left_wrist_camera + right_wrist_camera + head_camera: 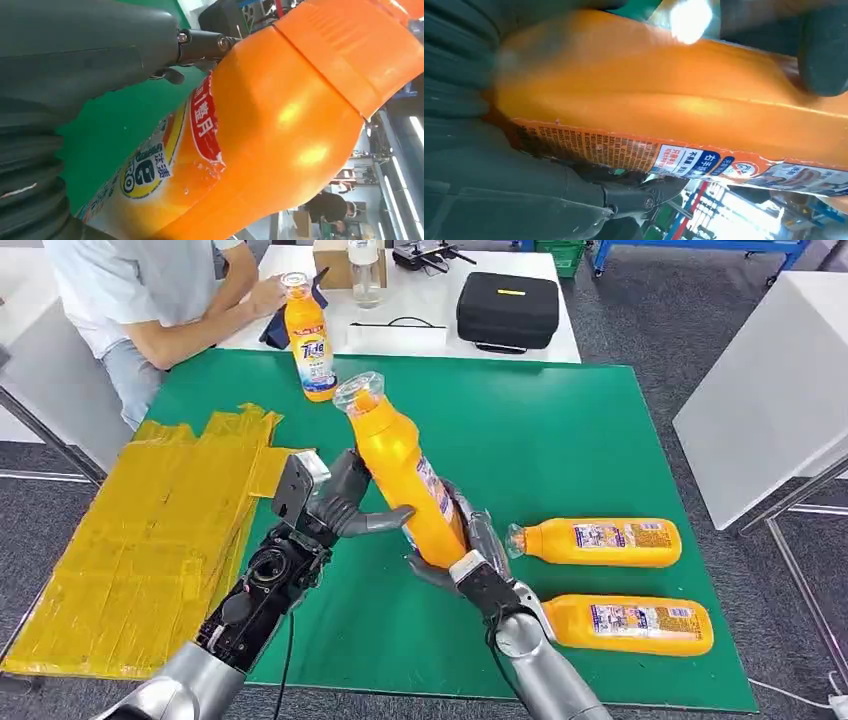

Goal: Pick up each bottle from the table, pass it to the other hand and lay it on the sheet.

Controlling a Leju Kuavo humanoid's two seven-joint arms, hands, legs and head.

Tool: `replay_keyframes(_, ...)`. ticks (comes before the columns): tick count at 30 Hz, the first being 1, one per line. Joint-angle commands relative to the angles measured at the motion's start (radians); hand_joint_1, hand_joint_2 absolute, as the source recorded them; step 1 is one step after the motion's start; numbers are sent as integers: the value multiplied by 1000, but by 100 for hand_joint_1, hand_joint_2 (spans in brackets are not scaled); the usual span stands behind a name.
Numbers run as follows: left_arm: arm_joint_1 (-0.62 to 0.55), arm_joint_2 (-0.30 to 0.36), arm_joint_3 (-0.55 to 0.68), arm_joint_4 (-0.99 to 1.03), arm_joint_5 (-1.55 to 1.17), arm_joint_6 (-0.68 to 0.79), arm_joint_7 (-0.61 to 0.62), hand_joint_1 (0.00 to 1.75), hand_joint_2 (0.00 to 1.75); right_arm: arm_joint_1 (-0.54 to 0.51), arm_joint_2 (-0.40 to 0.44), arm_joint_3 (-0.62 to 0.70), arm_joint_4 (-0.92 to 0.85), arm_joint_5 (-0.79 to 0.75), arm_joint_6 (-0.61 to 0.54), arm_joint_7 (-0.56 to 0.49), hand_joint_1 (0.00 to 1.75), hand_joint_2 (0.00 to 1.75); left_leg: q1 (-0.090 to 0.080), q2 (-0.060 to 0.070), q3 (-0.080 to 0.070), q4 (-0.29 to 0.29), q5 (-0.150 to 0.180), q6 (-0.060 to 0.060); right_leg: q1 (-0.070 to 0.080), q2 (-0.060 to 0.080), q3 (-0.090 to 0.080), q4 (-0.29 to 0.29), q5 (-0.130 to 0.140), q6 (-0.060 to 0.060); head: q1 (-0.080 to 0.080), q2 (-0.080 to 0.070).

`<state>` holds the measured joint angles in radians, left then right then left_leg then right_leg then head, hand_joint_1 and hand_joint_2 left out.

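Note:
An orange detergent bottle [400,460] stands tilted above the green mat [560,430], cap up and leaning left. My right hand [465,555] grips its base. My left hand [340,502] is open around its middle, thumb across the front and fingers behind. Up close, the left wrist view has the bottle [280,130] against my left hand [75,55], and the right wrist view has the bottle [664,105] pressed into my right hand [499,200]. Two more orange bottles [600,542] [630,624] lie on the mat's right. Another one [311,340] stands at the far edge. The yellow sheet [150,540] covers the left.
A person [150,290] sits at the far left corner, one hand near the standing bottle. On the white table behind are a black case [507,310], a clear bottle [365,270] and a box. Another white table [770,390] stands to the right.

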<state>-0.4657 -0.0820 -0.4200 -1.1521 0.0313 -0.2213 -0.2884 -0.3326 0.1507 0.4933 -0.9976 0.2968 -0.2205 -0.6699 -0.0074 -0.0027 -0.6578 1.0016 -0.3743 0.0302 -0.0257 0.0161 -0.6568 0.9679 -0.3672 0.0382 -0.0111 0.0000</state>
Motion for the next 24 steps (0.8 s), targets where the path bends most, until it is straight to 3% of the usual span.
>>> replay_keyframes(1, -59, 14, -36, 83, 1, -5, -2, 0, 175, -49, -8, 65, 93, 23, 26, -4, 175, 175, 1, 0, 2, 0, -1, -2, 1, -1, 3, 0, -1, -2, 0, 0)
replay_keyframes(13, -69, 16, -48, 94, 22, -27, 2, 0, 175, -60, 10, 85, 145, 87, 10, 1, 175, 175, 1, 0, 5, 0, -2, -3, 2, -1, 5, 0, -2, -3, 0, 0)
replay_keyframes(14, -59, 23, -46, 94, 74, -55, -6, 150, 175, -79, 34, 109, 186, 120, -4, -5, 175, 175, 1, 0, 5, 1, -3, -2, 2, -1, 5, 0, -2, -3, 0, 0)
replay_keyframes(15, -58, 23, -46, 92, 78, -59, -6, 148, 175, -80, 35, 108, 187, 119, -3, -6, 175, 175, 1, 0, 5, 1, -3, -2, 2, -1, 5, 0, -2, -3, 0, 0)
replay_keyframes(16, -54, 24, -47, 88, 90, -70, -9, 173, 175, -83, 35, 109, 190, 116, 5, -11, 175, 175, 1, 0, 5, 0, -2, -2, 2, -1, 5, 0, -2, -3, 0, 0)
replay_keyframes(24, -28, 24, -52, 56, 143, -114, -21, 175, 175, -91, 34, 107, 199, 102, 17, -28, 175, 175, 2, 0, 7, 1, -4, -3, 2, -2, 7, 0, -3, -3, 0, 0)
